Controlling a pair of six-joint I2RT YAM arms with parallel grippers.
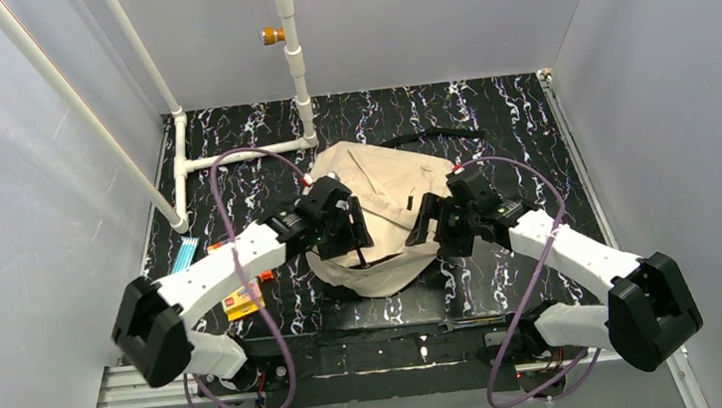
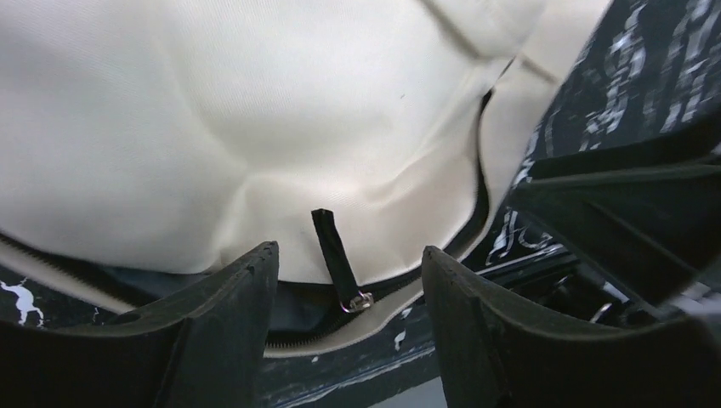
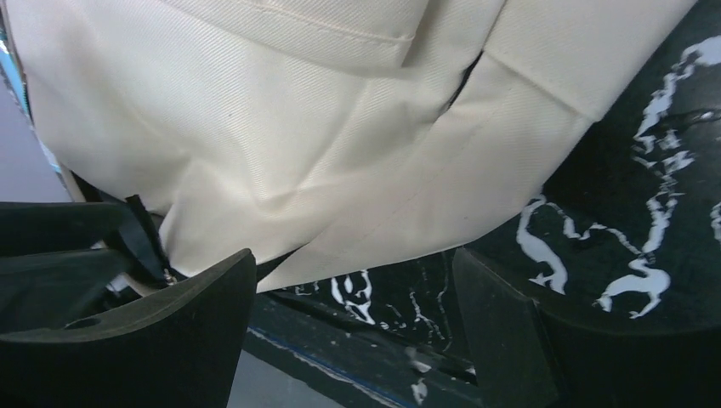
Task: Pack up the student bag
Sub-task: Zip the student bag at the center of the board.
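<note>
Item: student bag (image 1: 378, 212), beige, flat at mid surface (image 1: 509, 120). Long axis far-to-near, rounded end toward the arms, black strap (image 1: 431, 137) trailing off far end. Zip slightly agape at near edge; contents hidden. Zip pull (image 2: 336, 255) between left gripper (image 2: 349, 255) jaws, parted, not touching. Right gripper (image 3: 353, 257) jaws spread wide over bag's right edge, empty.

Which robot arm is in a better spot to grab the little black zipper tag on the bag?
Probably the left. The zipper tag lies right between the left tool's open fingers. The right tool is open too, but the tag sits off to its side.
</note>
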